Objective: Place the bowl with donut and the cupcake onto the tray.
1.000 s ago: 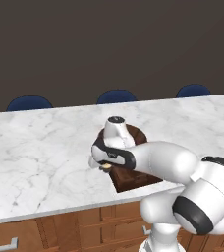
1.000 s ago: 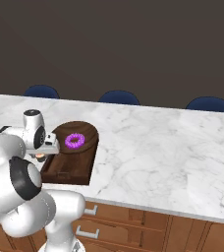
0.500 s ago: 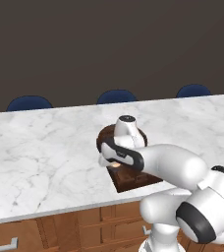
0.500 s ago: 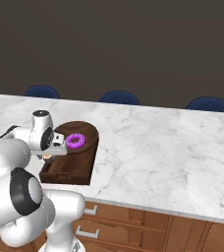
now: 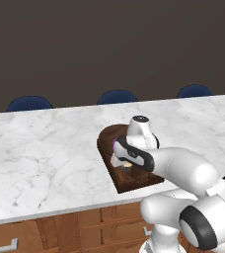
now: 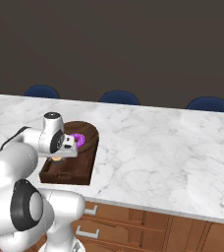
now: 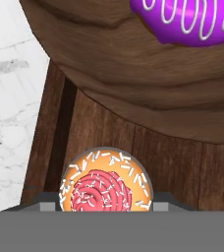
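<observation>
Gripper: the gripper (image 5: 127, 166) is hanging low over the tray, pointing down at the cupcake; its fingertips are hidden behind the hand in both base views, so I cannot tell whether it is grasping or released.
Cupcake: the cupcake (image 7: 105, 186) is sitting directly under the hand, over the tray's floor, its pink-and-yellow top facing the camera; in the left base view it (image 5: 128, 165) is peeking out just below the hand. Whether it is resting on the floor cannot be told.
Tray: the tray (image 6: 77, 174) is lying near the counter's front edge, one short end toward that edge, the other under the bowl.
Bowl: the bowl (image 7: 133, 83) is resting on the tray's far end, overhanging its rim, just beside the cupcake.
Donut: the donut (image 6: 78, 140) is lying inside the bowl.
Counter: the marble counter (image 6: 163, 152) is carrying the tray.
Chairs: blue chair backs (image 5: 116, 96) are showing beyond the counter's far edge.
</observation>
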Controlling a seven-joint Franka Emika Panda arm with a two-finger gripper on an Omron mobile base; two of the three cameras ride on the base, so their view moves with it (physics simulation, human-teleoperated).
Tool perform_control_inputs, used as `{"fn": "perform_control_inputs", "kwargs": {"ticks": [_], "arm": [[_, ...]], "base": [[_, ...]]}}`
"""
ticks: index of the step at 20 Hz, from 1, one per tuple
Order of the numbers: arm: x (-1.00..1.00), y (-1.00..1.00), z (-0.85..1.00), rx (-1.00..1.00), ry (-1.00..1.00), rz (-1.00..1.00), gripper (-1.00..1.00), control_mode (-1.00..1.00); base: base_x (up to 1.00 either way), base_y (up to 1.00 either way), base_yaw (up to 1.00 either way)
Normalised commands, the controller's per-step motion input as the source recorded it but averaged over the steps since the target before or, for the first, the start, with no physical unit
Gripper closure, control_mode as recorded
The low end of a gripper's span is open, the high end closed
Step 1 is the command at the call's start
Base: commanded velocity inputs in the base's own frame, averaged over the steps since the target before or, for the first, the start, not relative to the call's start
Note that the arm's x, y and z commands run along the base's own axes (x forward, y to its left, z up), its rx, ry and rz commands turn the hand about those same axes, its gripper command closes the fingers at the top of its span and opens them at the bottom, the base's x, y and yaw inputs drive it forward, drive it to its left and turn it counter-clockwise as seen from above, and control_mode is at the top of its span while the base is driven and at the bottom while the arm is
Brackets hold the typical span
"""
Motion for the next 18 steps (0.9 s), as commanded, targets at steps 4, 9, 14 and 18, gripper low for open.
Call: {"fn": "perform_control_inputs", "kwargs": {"ticks": [4,9,14,18], "arm": [[0.0,-0.39,-0.01,0.0,0.0,0.0,1.0,-1.0],[0.0,-0.31,-0.09,0.0,0.0,0.0,1.0,-1.0],[0.0,-0.19,-0.13,0.0,0.0,0.0,1.0,-1.0],[0.0,-0.16,-0.06,0.0,0.0,0.0,1.0,-1.0]], "base": [[0.0,0.0,0.0],[0.0,0.0,0.0],[0.0,0.0,0.0],[0.0,0.0,0.0]]}}
